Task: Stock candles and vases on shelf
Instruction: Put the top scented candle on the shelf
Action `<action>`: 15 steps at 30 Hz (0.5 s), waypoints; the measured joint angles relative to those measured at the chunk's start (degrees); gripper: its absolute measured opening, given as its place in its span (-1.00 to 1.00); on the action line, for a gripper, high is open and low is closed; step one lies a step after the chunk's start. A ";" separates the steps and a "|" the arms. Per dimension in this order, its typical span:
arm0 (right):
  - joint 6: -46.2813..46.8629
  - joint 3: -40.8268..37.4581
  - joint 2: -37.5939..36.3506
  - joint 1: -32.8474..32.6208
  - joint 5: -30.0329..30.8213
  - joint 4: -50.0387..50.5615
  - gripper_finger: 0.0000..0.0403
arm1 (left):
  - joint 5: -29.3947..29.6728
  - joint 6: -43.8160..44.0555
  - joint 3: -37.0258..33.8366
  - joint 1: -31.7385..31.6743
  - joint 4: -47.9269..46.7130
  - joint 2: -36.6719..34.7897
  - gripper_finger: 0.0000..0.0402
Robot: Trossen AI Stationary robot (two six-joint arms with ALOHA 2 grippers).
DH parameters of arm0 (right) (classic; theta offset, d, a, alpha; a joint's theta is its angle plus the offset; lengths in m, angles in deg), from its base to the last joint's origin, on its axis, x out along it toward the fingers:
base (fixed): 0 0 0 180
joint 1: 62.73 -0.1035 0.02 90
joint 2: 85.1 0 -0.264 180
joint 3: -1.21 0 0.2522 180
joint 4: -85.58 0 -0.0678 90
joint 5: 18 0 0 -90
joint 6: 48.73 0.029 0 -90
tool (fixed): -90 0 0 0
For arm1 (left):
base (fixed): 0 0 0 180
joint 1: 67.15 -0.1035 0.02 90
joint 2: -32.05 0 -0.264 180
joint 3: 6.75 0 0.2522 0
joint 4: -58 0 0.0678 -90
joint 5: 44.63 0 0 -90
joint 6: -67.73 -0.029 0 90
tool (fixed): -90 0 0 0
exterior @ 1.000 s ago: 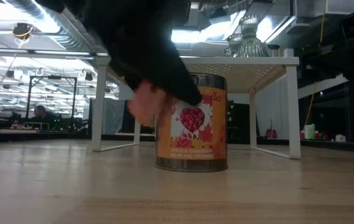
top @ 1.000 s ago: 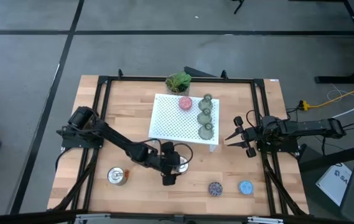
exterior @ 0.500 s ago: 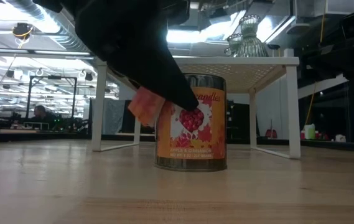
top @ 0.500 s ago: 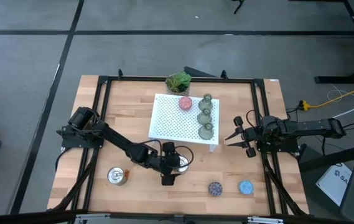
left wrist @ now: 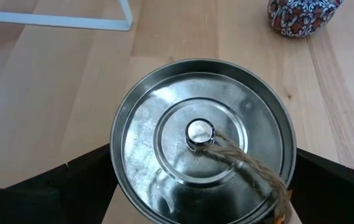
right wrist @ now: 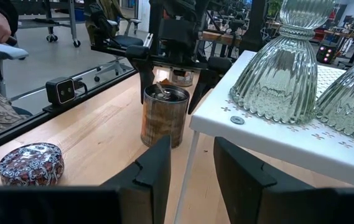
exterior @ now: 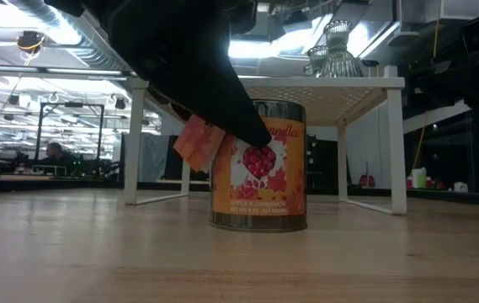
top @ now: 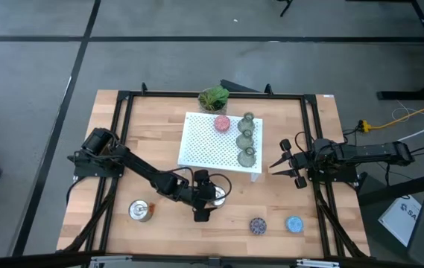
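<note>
Fingers [left wrist: 83, 180] of left gripper [top: 206, 195] spread wide astride silver candle tin [left wrist: 203, 140] (rigid, slick metal), best clamped mid-wall; right gripper [top: 289, 165] idle, part-open, right of shelf [top: 204, 141].

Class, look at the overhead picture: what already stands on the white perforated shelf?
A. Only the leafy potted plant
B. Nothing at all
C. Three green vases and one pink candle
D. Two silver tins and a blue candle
C: the high view shows three green vases in a row along the right side of the shelf, with a pink candle beside the rearmost one.
</note>
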 joint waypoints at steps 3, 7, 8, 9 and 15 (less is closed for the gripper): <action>0.00 -0.01 -0.01 -0.01 0.00 0.01 -0.39 | 0.00 0.30 0.00 0.00 -0.12 0.00 0.96; 0.00 -0.01 -0.01 0.02 0.01 0.00 -0.39 | 0.00 0.43 0.00 0.02 -0.53 -0.02 0.86; 0.00 0.01 -0.01 0.00 0.01 0.00 -0.39 | 0.00 0.43 0.00 0.02 -0.51 -0.02 0.82; 0.00 -0.01 -0.01 0.00 0.01 0.00 -0.39 | 0.00 0.44 0.00 0.00 -0.51 -0.04 0.79; 0.00 0.01 0.01 0.00 0.01 0.00 -0.39 | -0.17 1.52 0.07 -0.02 -0.92 -0.11 0.71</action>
